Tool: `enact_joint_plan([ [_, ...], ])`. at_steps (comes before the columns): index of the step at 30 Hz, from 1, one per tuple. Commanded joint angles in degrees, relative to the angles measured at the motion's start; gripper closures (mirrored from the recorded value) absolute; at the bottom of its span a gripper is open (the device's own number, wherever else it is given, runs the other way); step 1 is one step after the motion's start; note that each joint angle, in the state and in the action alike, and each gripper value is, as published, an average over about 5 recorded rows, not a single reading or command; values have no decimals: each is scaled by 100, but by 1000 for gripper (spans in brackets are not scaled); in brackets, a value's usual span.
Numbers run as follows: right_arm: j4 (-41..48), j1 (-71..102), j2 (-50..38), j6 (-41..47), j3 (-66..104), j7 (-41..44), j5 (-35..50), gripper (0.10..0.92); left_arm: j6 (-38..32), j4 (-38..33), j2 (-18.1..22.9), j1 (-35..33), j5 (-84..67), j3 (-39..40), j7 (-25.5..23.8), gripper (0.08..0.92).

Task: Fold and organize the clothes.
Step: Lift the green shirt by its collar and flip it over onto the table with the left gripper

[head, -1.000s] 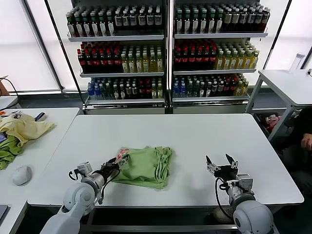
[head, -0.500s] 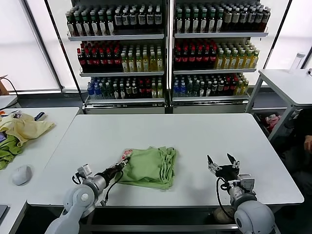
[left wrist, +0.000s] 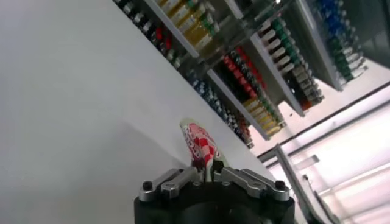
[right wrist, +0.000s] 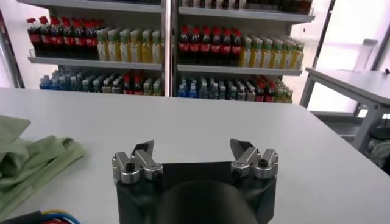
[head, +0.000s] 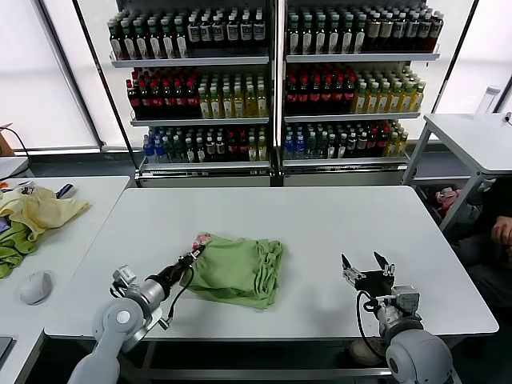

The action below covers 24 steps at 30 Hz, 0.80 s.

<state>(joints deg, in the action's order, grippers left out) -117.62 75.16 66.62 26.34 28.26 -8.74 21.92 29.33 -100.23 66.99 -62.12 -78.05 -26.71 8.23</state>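
- Head view: the light green polo shirt (head: 238,270) lies bunched and partly folded on the white table (head: 320,224), toward the near edge and a little left of the middle. The left gripper (head: 190,258) reaches in low from the robot's left, its fingers closed on the shirt's left edge, where a bit of the red-and-white print shows. The right gripper (head: 366,266) sits over the near right part of the table, well apart from the shirt, with its fingers spread and nothing between them. Behind the table stand shelves of bottles (head: 272,80). On a side table (head: 80,204) to the left lie a pale yellow cloth (head: 40,210), a darker green cloth (head: 12,248) and a computer mouse (head: 36,286).
- Left wrist view: the left gripper (left wrist: 209,176) has its fingers drawn together, pinching a raised fold of the shirt (left wrist: 201,143) that shows the red-and-white checked print, above the white tabletop.
- Right wrist view: the right gripper (right wrist: 194,149) holds its two fingers wide apart over bare tabletop; the green shirt (right wrist: 27,155) lies off to one side, clear of it.
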Motion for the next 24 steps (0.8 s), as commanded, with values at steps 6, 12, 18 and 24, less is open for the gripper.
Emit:
enact_joint_plan([
  [6,61,-100,-9,-62,-39,0,67,203,146,-171,-1546,12,360,-1838,20,877],
  [12,31,-140,25,-79,-107,0,71,203,212,-456,-2097,322,1210,-2031,27,877],
  [18,-6,-99,4,-123,-47,10,82,203,133,-987,-1803,274,2695,-1159,66,877],
  [24,-60,-35,50,-157,16,11,62,203,-47,-810,-880,490,4390,372,279,877],
])
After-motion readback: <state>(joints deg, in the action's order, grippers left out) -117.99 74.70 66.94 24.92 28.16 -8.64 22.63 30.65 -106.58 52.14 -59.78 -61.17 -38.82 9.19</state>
